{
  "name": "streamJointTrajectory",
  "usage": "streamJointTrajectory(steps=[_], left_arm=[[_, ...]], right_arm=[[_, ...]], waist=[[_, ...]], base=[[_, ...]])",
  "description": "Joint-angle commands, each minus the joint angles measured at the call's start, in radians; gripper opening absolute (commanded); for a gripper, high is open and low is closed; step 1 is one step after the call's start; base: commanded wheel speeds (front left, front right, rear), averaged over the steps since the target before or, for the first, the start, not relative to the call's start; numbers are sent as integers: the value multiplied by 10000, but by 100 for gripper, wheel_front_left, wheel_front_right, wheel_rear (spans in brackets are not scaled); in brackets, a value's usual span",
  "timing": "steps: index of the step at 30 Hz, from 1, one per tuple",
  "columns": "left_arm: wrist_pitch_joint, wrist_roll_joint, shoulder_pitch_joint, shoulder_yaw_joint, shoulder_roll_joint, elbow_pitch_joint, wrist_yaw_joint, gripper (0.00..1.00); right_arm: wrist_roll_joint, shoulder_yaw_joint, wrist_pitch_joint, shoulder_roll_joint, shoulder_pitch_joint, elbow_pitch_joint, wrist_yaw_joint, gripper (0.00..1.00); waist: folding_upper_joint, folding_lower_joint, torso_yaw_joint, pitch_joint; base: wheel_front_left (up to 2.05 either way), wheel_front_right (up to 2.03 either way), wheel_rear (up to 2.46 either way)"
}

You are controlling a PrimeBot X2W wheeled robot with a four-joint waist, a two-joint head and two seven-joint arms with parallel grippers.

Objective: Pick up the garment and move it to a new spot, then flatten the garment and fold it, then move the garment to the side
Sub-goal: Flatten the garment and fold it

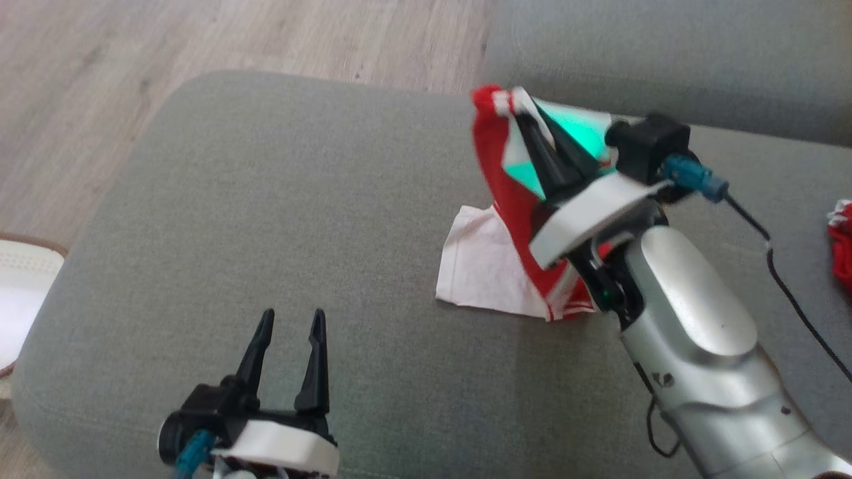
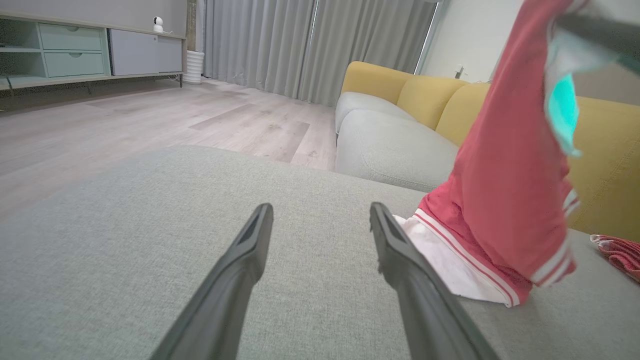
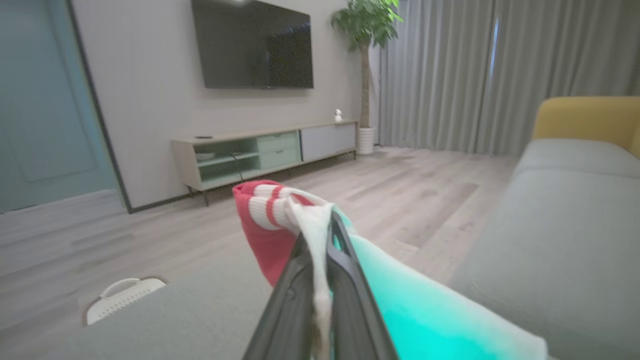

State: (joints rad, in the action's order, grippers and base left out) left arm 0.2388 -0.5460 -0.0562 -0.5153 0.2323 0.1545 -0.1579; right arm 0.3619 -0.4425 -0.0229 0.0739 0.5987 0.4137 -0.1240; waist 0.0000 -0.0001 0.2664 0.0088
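The garment point(image 1: 512, 199) is red, white and turquoise with striped trim. It hangs from my right gripper point(image 1: 526, 116), which is shut on its upper edge, while its lower white part still rests on the grey cushion point(image 1: 266, 219). In the right wrist view the dark fingers point(image 3: 345, 270) pinch white cloth beside the red striped trim of the garment point(image 3: 260, 215). My left gripper point(image 1: 289, 319) stands open and empty near the cushion's front, apart from the cloth. In the left wrist view the garment point(image 2: 505, 200) hangs to the right of my left gripper point(image 2: 320, 215).
Another red cloth point(image 1: 842, 243) lies at the cushion's right edge. A white basket point(image 1: 20, 293) stands on the wood floor to the left. A second grey cushion point(image 1: 665, 53) lies beyond. A yellow sofa back point(image 2: 430, 97) rises behind.
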Motion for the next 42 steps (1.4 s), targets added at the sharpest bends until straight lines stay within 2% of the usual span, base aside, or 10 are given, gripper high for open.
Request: streamJointTrajectory(steps=[1,7,16,19,28,34,42], left_arm=[[29,-108,-227,311,100,-269,-17,100],[21,-146,-196,252,113,-270,0,100],[24,-181,-156,225,157,-305,-20,100],[27,-183,-187,205,151,-341,-27,100],[71,-193,-307,185,76,-343,0,100],[115,-180,-388,231,19,-359,2,100],[168,-127,-633,242,-166,-261,103,100]], right_arm=[[207,-212,121,-225,519,-670,-67,0],[633,-305,539,-234,1004,-1684,-67,0],[641,759,599,-235,1581,-1803,-67,0],[343,1301,838,-236,1487,-1073,-67,0],[-1759,3175,894,-47,1022,2286,-67,0],[-2570,4391,665,242,1210,3672,-67,0],[-4068,6223,446,1078,1862,4986,-67,0]], waist=[[0,1,14,-149],[0,1,126,-411],[0,1,190,-498],[0,1,204,-417],[0,1,283,28],[0,1,290,346],[0,1,562,897]], base=[[0,0,0],[0,0,0],[0,0,0],[0,0,0],[0,0,0],[0,0,0],[0,0,0]])
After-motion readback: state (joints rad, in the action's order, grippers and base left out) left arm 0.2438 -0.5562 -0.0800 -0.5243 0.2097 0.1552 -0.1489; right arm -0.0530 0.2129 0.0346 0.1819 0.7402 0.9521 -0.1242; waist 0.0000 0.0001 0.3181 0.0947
